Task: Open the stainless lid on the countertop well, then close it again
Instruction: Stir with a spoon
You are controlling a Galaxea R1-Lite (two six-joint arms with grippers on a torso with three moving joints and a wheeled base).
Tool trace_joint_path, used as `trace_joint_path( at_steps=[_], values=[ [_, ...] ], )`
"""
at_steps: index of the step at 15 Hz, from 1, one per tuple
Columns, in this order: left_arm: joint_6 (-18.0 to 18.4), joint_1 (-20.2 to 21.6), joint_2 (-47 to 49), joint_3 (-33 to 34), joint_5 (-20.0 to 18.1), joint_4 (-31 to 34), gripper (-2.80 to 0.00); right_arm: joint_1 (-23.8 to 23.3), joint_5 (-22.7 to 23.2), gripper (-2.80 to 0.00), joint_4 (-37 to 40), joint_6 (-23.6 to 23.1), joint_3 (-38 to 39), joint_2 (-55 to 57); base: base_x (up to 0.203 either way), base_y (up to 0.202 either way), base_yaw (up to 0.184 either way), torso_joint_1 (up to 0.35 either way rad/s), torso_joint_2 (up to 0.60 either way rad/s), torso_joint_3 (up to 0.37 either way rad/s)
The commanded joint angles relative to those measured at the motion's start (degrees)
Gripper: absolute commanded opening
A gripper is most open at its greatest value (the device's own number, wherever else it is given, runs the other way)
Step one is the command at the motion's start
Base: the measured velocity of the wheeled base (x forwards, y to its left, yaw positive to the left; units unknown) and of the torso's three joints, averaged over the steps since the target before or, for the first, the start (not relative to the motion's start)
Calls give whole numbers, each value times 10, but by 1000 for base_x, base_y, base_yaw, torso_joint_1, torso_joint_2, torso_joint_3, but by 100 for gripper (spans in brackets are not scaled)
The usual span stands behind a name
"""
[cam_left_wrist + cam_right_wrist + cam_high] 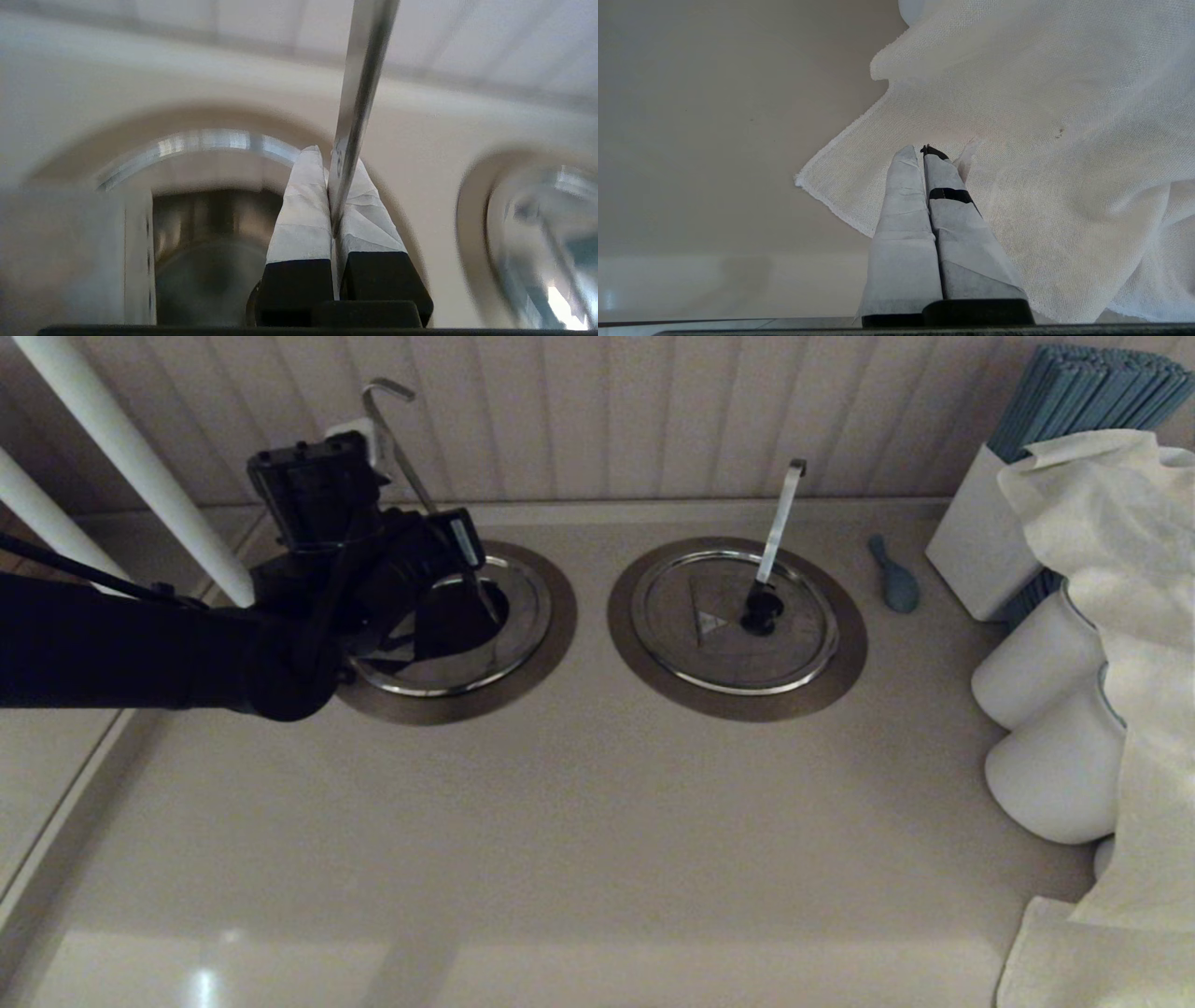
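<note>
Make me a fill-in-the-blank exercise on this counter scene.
1. The beige counter holds ___ round wells.
2. The left claw is shut on the steel ___ standing in the countertop well.
3. The right claw hangs over a white ___.
4. The stainless lid is partly ___, showing a dark hole.
Missing words: two; ladle handle; cloth; open.

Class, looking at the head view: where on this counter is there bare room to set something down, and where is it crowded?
Bare: the wide beige counter in front of both wells. Crowded: the right edge, with white cups, draped cloth and white box; and the left well, under the left hand.
</note>
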Motion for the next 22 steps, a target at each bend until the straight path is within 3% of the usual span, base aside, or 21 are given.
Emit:
trace_joint_path(
  at_steps=[1, 6, 9, 13, 18, 22],
  values=[
    [-1, 1, -19, 19, -12, 9, -280, 0, 0, -280, 0, 0, 0, 0, 0, 0, 0, 0, 0, 0],
    [65, 30, 5, 16, -10, 12, -280, 0, 0, -280, 0, 0, 0, 0, 0, 0, 0, 0, 0, 0],
    [90, 32, 42, -37, 39, 6, -280, 1, 0, -280, 0, -1, 0, 0, 0, 0, 0, 0, 0, 0],
    [66, 19, 69, -82, 63, -31, -280, 0, 0, -280, 0, -1, 0, 0, 0, 0, 0, 0, 0, 0],
    [34, 1, 37, -35, 58, -24, -280, 0, 0, -280, 0, -1, 0, 1, 0, 0, 0, 0, 0, 0],
    [-3, 10, -4, -7, 9, 34, -280, 0, 0, -280, 0, 0, 0, 1, 0, 0, 0, 0, 0, 0]
  ],
)
